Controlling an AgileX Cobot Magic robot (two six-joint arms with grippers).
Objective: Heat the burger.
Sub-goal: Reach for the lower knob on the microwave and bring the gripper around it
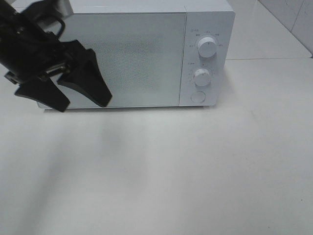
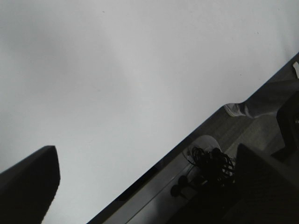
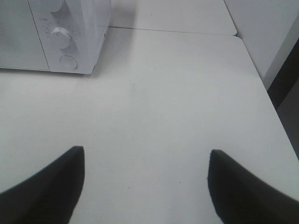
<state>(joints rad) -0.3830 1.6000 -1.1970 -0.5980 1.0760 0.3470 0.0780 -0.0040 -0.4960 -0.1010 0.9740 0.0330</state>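
Note:
The burger is out of view in every frame. A white microwave stands at the back of the white table with its frosted door shut. My left gripper hangs open in front of the door's left part, its two black fingers spread and nothing between them. Its wrist view shows bare tabletop and the table's edge between the left gripper's spread jaws. My right gripper is also open and empty, well above the table, in front and to the right of the microwave. It does not show in the exterior high view.
The microwave's panel on the right carries two knobs and a round button. The table's right edge and front edge border darker floor. A cable bundle lies below the front edge.

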